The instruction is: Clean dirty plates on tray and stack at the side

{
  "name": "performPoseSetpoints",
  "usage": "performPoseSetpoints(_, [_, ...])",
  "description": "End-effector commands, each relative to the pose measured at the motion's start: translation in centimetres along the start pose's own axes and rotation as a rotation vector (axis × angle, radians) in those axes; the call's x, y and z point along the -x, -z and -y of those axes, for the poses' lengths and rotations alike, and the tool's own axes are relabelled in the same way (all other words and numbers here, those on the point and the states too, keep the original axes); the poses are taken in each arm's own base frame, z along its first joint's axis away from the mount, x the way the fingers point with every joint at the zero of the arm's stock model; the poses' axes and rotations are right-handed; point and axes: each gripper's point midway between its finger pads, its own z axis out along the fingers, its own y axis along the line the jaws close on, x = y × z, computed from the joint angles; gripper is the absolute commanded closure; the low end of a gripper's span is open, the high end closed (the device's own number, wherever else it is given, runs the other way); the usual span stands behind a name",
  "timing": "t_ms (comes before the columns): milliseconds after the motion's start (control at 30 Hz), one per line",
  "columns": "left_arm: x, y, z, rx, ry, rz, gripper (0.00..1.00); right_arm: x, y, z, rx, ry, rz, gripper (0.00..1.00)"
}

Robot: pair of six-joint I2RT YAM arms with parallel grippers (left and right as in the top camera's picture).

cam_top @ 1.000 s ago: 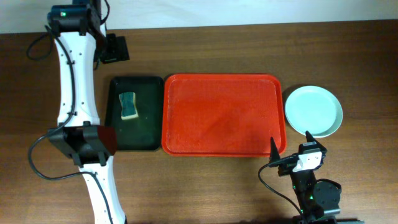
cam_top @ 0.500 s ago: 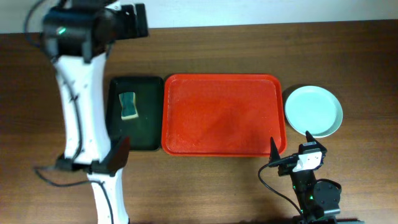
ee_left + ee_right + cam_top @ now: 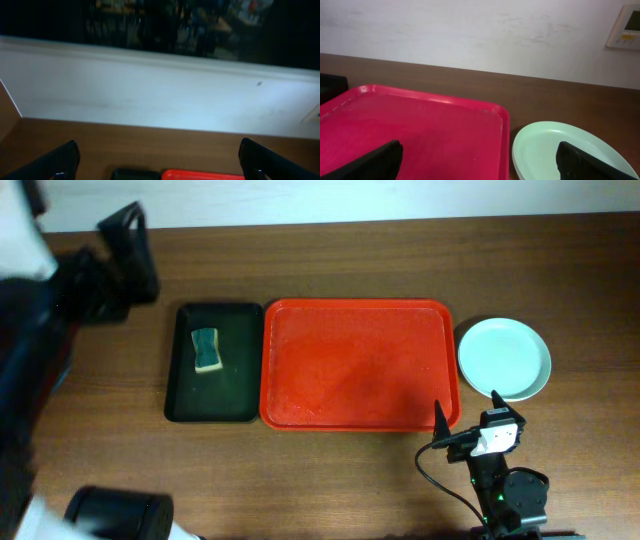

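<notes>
The left gripper [image 3: 160,162] has its jaws fully apart, released and touching nothing, raised over the left side of the table. The right gripper [image 3: 479,161] is likewise spread wide and released, at the near right corner of the tray [image 3: 355,365]. The plates [image 3: 504,358] sit on the table just right of the tray, mint green on top; any beneath cannot be counted. Only the overhead view shows the sponge [image 3: 206,350] on the black tray [image 3: 213,395]. The left arm is blurred there. The left wrist view cuts both trays off at its bottom edge.
</notes>
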Motion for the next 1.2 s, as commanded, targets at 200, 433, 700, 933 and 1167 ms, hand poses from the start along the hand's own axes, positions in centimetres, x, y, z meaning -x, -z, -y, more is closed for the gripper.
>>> performPoseSetpoints(200, [-5.7, 4.8, -2.5, 0.078, -0.008, -0.181, 0.01, -0.1, 0.0, -0.2, 0.013, 0.006, 0.002, 0.02])
performPoseSetpoints(433, [-12.1, 4.0, -3.8, 0.11, -0.017, -0.311, 0.01, -0.1, 0.0, -0.2, 0.013, 0.006, 0.001, 0.01])
performPoseSetpoints(700, [-15.4, -1.2, -4.0, 0.081, -0.004, -0.174, 0.01, -0.1, 0.0, -0.2, 0.013, 0.006, 0.001, 0.02])
performPoseSetpoints(933, [-20.1, -3.8, -4.6, 0.062, 0.005, -0.069, 0.01, -0.1, 0.0, -0.2, 0.013, 0.006, 0.001, 0.02])
performPoseSetpoints(1167, [-25.0, -5.6, -5.4, 0.035, 0.017, 0.077, 0.01, -0.1, 0.0, -0.2, 0.013, 0.006, 0.002, 0.02])
